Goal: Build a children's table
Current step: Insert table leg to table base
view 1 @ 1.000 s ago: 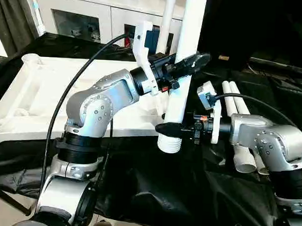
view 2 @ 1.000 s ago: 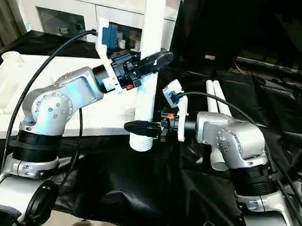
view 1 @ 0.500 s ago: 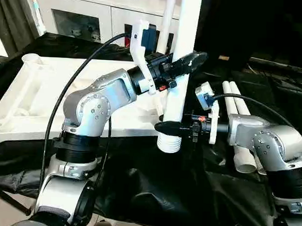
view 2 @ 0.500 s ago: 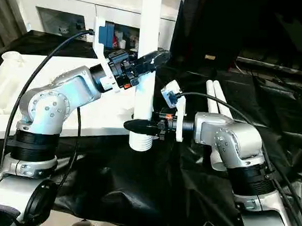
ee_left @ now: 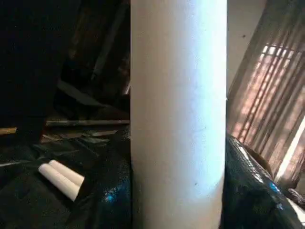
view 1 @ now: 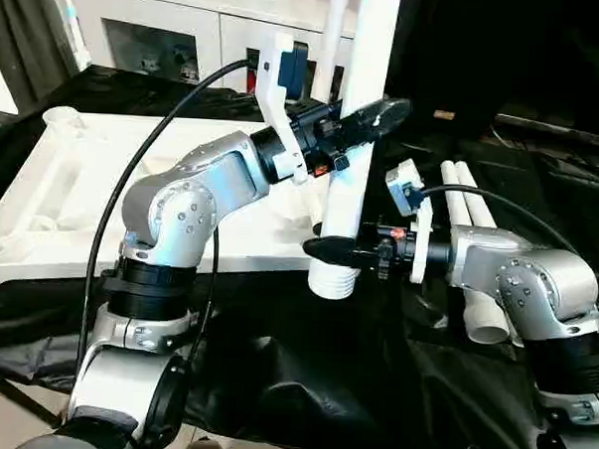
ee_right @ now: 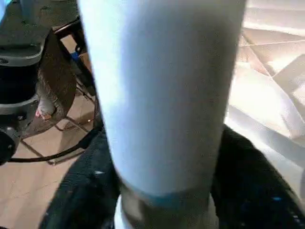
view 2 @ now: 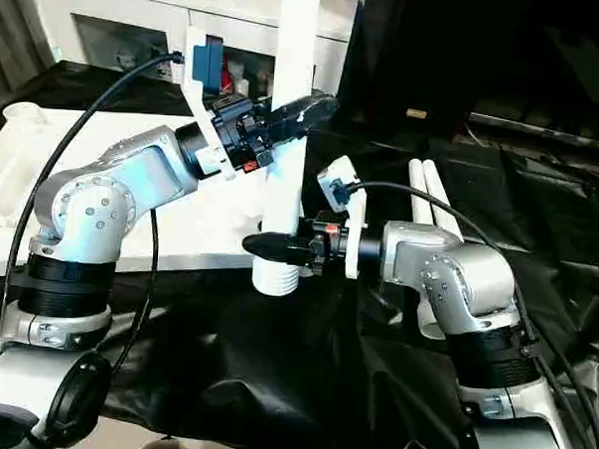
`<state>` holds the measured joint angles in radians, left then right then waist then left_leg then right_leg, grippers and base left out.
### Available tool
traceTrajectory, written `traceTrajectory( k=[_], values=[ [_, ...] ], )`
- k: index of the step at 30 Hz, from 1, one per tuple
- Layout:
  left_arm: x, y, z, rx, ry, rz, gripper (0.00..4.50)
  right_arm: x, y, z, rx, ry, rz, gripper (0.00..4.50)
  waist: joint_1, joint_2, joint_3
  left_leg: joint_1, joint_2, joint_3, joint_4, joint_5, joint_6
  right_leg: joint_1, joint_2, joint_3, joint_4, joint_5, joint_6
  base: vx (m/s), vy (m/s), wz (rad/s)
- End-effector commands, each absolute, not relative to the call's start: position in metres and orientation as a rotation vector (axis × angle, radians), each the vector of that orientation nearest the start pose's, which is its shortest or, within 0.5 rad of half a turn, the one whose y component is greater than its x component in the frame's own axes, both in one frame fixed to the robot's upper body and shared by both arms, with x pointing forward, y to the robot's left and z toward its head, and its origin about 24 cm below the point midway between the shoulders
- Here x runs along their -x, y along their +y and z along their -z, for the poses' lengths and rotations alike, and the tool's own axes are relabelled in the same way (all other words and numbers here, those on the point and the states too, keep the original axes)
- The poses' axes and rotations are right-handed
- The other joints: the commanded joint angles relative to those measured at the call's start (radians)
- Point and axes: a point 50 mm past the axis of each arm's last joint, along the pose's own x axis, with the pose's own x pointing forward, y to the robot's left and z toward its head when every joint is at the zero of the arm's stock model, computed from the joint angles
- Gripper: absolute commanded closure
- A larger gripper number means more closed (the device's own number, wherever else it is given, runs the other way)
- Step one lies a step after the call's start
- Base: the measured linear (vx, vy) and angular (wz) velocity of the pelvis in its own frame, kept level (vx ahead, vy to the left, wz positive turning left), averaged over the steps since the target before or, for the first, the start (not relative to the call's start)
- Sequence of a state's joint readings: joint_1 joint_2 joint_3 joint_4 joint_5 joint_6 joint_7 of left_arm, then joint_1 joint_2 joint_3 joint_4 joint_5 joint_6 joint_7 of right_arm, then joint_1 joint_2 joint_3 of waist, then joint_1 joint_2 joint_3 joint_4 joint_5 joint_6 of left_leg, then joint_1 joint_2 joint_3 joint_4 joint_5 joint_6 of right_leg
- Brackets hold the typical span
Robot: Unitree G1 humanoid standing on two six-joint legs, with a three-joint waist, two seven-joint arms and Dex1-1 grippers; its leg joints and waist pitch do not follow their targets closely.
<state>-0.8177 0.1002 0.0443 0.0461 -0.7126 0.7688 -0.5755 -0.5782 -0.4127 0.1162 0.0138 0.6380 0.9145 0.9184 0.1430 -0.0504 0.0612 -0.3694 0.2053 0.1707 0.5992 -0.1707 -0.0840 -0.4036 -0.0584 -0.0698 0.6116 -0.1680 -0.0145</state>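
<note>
A long white table leg (view 1: 367, 48) stands upright above the black cloth, its ribbed thick end (view 1: 334, 281) hanging just off the near edge of the white table top (view 1: 73, 175), which lies underside up on the left. My left gripper (view 1: 379, 114) is shut on the leg's upper part. Lower down, my right gripper (view 1: 323, 250) reaches in from the right, one black finger across the leg's front and the other hidden behind it. The leg (ee_left: 178, 114) fills the space between the left fingers, and the same leg (ee_right: 162, 95) sits close in the right wrist view.
Two more white legs (view 1: 465, 192) lie side by side on the black cloth behind my right arm. A thin white tube (view 1: 333, 32) rises at the back. A white cabinet with glass doors (view 1: 169, 35) stands behind the table top.
The leg and both grippers have shifted slightly left. The left elbow has swung further left. Both grippers stay at the same places on the leg.
</note>
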Motion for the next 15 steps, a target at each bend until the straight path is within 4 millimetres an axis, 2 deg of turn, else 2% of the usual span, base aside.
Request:
traceTrajectory(
  k=[1, 8, 15],
  values=[
    [-0.3178, 0.0488, -0.2305, 0.407, -0.056, 1.216, 2.7, -0.3038, -0.123, -0.1454, -0.222, 0.367, -1.2, 1.69, -0.001, 0.012, -0.073, 0.012, 0.022, -0.008, -0.068, -0.203, -0.039, 0.056, -0.074, 0.043, -0.076, -0.264, -0.13, 0.0, 0.0, 0.0],
    [-0.3175, 0.0493, -0.2301, 0.405, -0.055, 1.221, 2.7, -0.3027, -0.1221, -0.1459, -0.233, 0.366, -1.213, 1.69, -0.001, 0.011, -0.073, 0.013, 0.022, -0.008, -0.069, -0.208, -0.038, 0.054, -0.075, 0.043, -0.079, -0.286, -0.121, 0.0, 0.0, 0.0],
    [-0.3165, 0.0491, -0.2296, 0.404, -0.053, 1.229, 2.7, -0.3016, -0.1212, -0.1477, -0.244, 0.361, -1.229, 1.69, -0.001, 0.01, -0.073, 0.012, 0.022, -0.008, -0.068, -0.2, -0.037, 0.055, -0.074, 0.043, -0.077, -0.268, -0.126, 0.0, 0.0, 0.0]
  ],
)
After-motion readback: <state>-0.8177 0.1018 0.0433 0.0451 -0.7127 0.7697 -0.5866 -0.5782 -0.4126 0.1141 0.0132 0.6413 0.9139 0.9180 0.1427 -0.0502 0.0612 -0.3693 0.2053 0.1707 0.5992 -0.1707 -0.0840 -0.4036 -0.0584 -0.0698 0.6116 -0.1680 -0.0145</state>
